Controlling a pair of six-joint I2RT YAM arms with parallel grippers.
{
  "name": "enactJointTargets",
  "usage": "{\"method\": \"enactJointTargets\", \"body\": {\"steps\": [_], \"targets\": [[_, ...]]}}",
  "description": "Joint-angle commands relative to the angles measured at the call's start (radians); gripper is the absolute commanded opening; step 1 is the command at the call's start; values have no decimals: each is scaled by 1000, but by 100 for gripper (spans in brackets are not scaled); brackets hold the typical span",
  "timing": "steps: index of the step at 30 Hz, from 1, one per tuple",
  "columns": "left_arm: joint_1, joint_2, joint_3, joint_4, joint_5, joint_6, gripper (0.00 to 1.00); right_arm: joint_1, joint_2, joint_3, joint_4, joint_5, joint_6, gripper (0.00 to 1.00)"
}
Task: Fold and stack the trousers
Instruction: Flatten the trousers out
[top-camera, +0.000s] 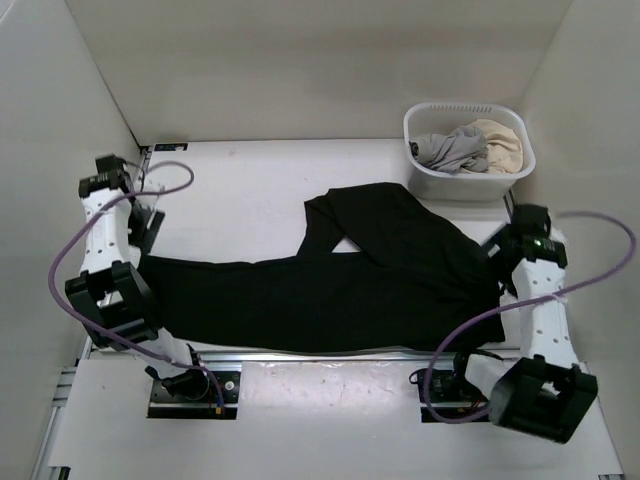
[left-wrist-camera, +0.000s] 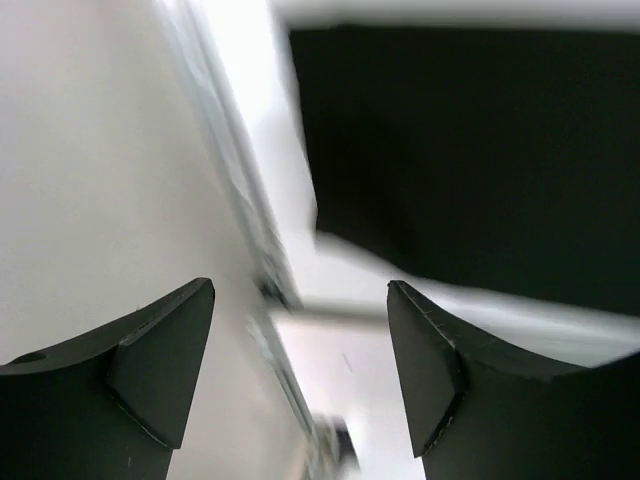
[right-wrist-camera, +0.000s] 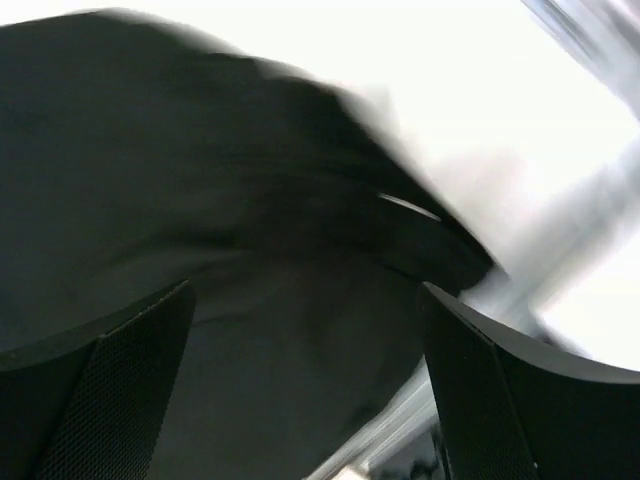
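Left wrist view: the left end effector (left-wrist-camera: 300, 290) has its two fingers spread apart with nothing between them, only pale surface (left-wrist-camera: 340, 380) showing in the gap. The edge of the black trousers (left-wrist-camera: 470, 160) lies just beyond its fingertips, apart from them. In the right wrist view, which is blurred, the right end effector (right-wrist-camera: 305, 290) also has its fingers spread wide and grips nothing I can see. It hangs directly over the dark cloth of the trousers (right-wrist-camera: 150, 150).

From the top external view, the left end effector (top-camera: 148, 225) is at the left end of the trousers (top-camera: 330, 285) and the right end effector (top-camera: 500, 250) is at their right end. The trousers lie across the near half of the white surface (top-camera: 240, 195). One long band stretches left, and a wider part is folded up on the right. Just beyond that part stands a white laundry basket (top-camera: 430, 178), holding a grey garment (top-camera: 452, 150) and a beige garment (top-camera: 500, 142).
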Motion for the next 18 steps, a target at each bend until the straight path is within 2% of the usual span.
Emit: {"method": "enactJointTargets", "body": {"steps": [1, 4, 7, 10, 12, 13, 15, 18], "targets": [[-37, 74, 149, 31, 46, -1, 81, 309, 68, 186, 195, -158, -277, 95], [-37, 172, 105, 67, -52, -57, 81, 551, 258, 446, 128, -98, -325, 95], [-37, 143, -102, 192, -138, -76, 81, 696, 517, 688, 111, -136, -339, 96], [-16, 79, -185, 255, -169, -85, 81, 759, 671, 803, 186, -241, -285, 96], [18, 56, -231, 278, -157, -94, 81, 786, 840, 947, 186, -258, -245, 96], [27, 42, -257, 278, -146, -85, 81, 828, 1010, 1054, 163, -258, -221, 96], [37, 31, -294, 298, -137, -74, 81, 861, 1181, 1250, 87, -282, -212, 96], [46, 31, -314, 307, -128, -74, 81, 901, 1320, 1401, -19, -296, -202, 96]]}}
